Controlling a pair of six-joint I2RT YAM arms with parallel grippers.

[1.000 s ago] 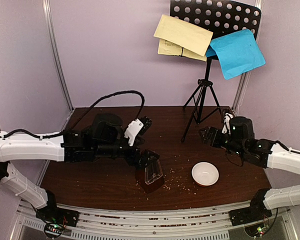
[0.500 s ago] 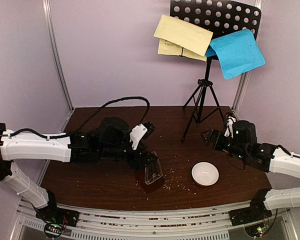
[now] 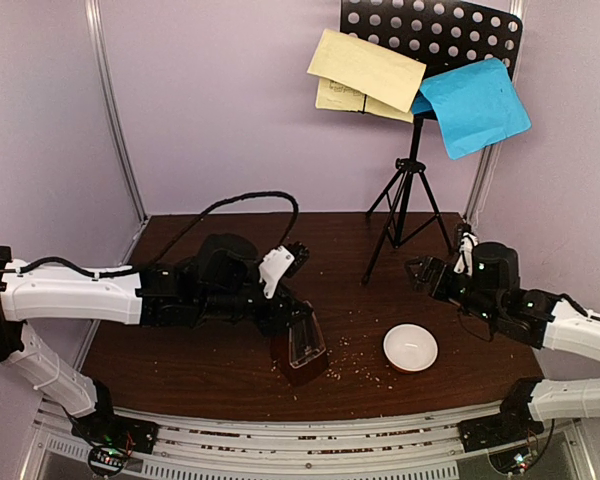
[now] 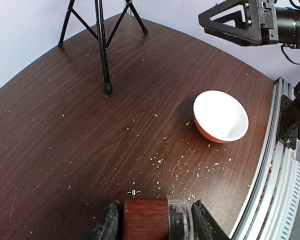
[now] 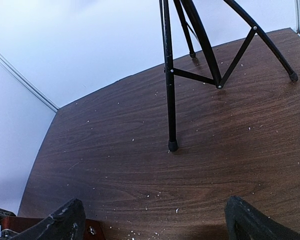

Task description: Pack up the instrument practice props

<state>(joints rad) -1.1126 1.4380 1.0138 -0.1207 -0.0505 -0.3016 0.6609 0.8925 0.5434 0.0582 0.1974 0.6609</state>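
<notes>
The small brown metronome with its clear cover stands near the table's front. My left gripper is shut on the metronome, one finger against the wooden body and the other against the clear cover. The black music stand stands at the back right on its tripod. Pale yellow sheets and a blue sheet rest on its perforated desk. My right gripper hovers open right of the tripod legs, with nothing between its fingers. In the right wrist view the right gripper faces the nearest stand leg.
A small white bowl with an orange outside sits right of the metronome, also in the left wrist view as the bowl. Pale crumbs lie scattered between them. A metal rail runs along the table's front edge.
My left gripper's fingers have come in from wide open onto the metronome's sides. My right arm has drifted slightly right and toward the front.
</notes>
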